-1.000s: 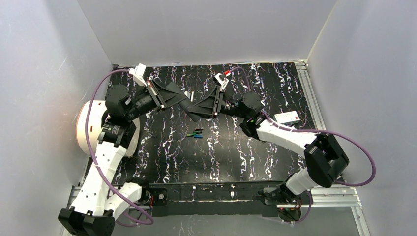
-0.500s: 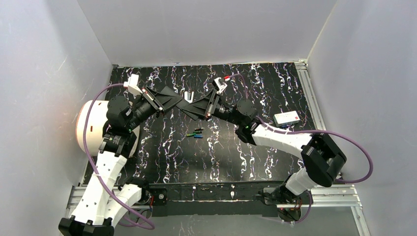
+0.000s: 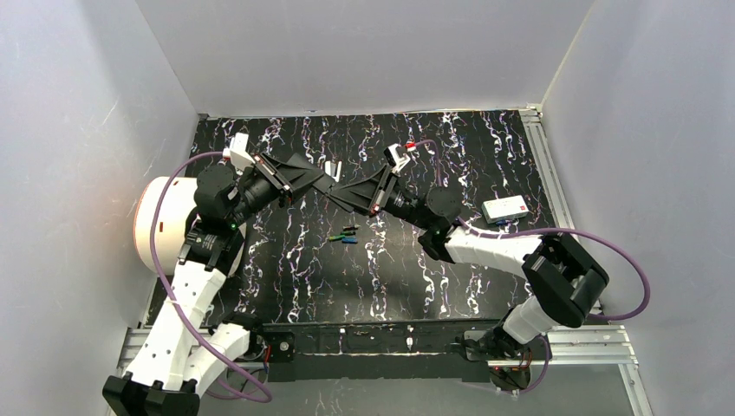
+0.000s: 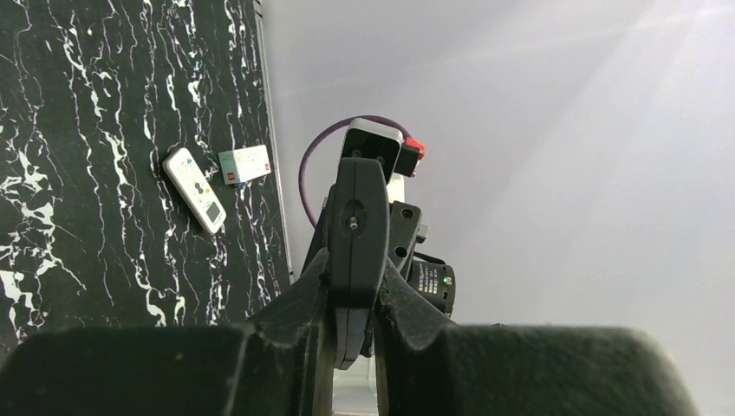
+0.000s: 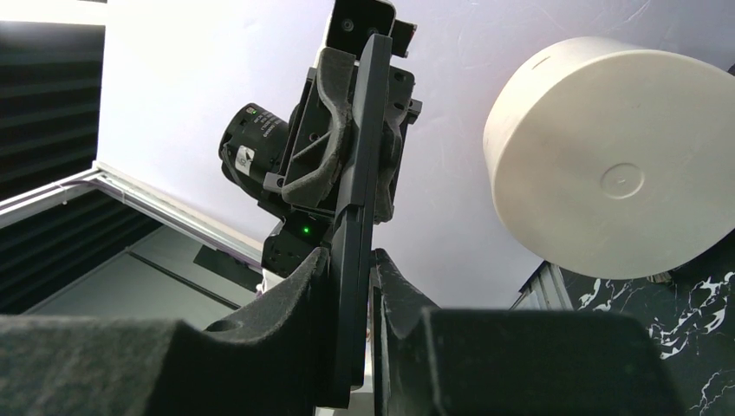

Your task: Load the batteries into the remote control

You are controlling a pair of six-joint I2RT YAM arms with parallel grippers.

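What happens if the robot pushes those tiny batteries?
They'd probably roll: the batteries are thin cylinders lying on their sides on the flat table. Being so tiny, they're likely light and might scatter at a nudge. Lying close together, one could knock the others.

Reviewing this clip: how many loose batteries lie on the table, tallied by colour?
Green batteries: 2
Blue battery: 1
Black battery: 1
Total: 4
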